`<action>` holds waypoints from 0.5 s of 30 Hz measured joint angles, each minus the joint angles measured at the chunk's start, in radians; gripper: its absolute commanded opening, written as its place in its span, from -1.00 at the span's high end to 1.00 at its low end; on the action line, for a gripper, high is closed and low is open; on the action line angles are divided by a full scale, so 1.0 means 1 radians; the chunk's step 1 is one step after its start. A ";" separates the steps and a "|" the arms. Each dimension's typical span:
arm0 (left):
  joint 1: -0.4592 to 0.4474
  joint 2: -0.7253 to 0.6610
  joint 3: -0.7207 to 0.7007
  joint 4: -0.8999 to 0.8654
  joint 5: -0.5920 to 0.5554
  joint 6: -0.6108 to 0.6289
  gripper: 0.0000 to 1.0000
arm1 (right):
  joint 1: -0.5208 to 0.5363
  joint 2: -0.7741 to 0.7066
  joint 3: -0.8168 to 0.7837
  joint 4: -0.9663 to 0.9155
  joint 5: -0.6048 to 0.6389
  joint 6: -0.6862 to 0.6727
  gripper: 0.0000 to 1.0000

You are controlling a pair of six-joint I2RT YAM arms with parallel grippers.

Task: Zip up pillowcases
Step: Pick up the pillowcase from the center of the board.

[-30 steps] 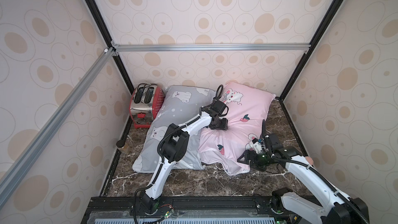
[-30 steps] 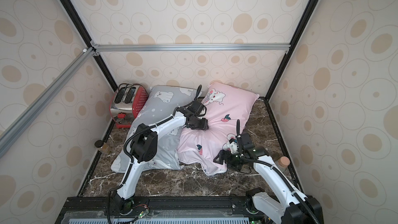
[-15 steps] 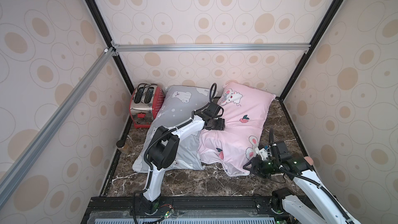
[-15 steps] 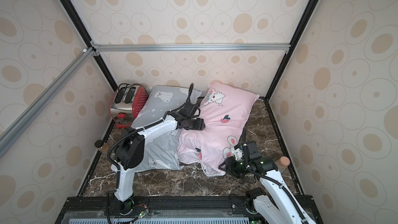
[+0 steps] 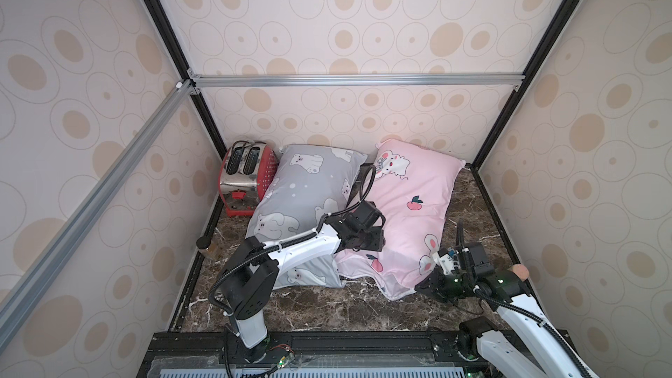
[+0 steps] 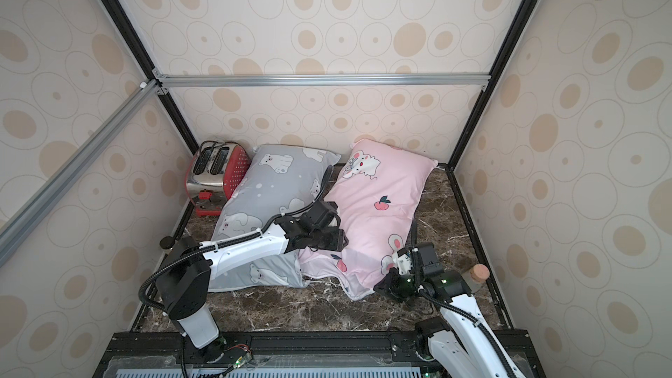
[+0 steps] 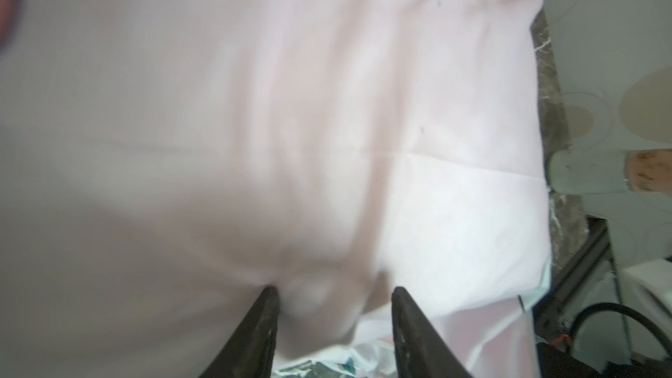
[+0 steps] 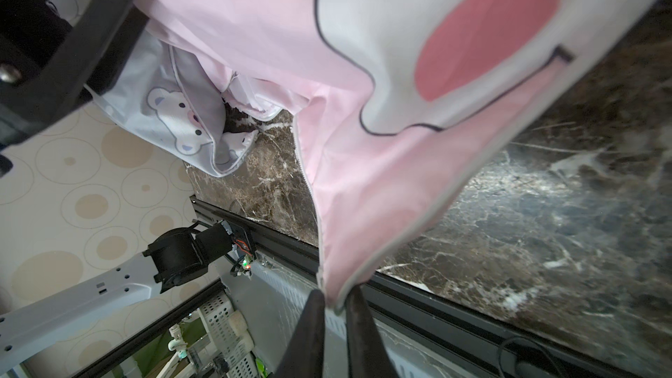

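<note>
grey pillowcase [image 5: 305, 190] lies just beside the pink pillowcase [image 5: 414, 209].

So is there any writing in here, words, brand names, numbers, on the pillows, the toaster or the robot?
No readable text anywhere.
grey pillowcase: polar bear pictures only, no words.
pink pillowcase: peaches and a white cartoon animal, no words.
red toaster: any label is too small to read.
left arm, right arm: no legible markings.

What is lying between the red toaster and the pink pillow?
The grey polar-bear pillowcase lies between the toaster and the pink pillowcase, leaning against the toaster. Both top views show it.
</note>
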 measured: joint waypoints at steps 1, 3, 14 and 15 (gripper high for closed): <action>-0.010 -0.002 -0.022 0.024 0.021 -0.024 0.08 | 0.000 0.000 -0.002 0.000 0.004 0.000 0.79; -0.023 -0.002 -0.064 0.079 0.061 -0.071 0.14 | 0.000 0.000 -0.004 0.000 0.011 -0.001 0.86; -0.072 0.008 -0.188 0.372 0.234 -0.294 0.58 | 0.000 0.034 0.016 -0.007 0.035 -0.044 1.00; -0.077 0.012 -0.186 0.378 0.237 -0.299 0.58 | 0.000 0.039 0.019 -0.008 0.037 -0.047 1.00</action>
